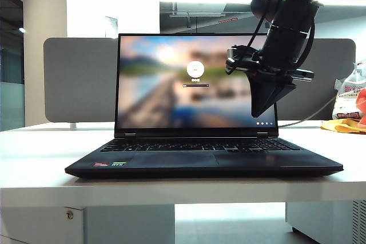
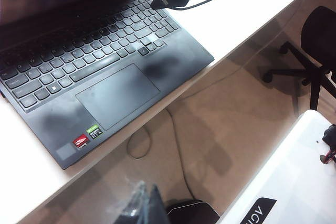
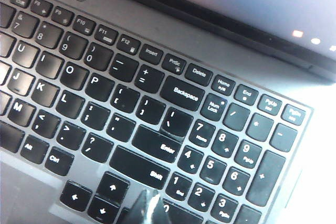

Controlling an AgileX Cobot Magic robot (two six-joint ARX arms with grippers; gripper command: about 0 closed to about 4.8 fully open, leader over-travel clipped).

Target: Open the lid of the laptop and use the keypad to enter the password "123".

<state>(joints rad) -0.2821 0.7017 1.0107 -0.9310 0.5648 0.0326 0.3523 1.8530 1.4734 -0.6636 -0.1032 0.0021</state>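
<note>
Laptop (image 1: 203, 161) sitting open on the table (image 1: 34, 164), lid (image 1: 160, 84) upright; right gripper (image 3: 148, 206) pinched closed, hanging over the keypad (image 3: 157, 119) by the number keys; left gripper (image 2: 144, 203) idling off-desk, closed; blunt tip risking pressing two keys.

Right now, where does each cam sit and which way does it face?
Exterior: low at the desk's front edge, facing the open laptop and its lid; right gripper hangs shut above the keys.
Left wrist: high off the desk's side, looking down at the keypad; left gripper barely shows.
Right wrist: close over the number keys; right gripper's tip shows.
Shared: all see the keypad.
</note>
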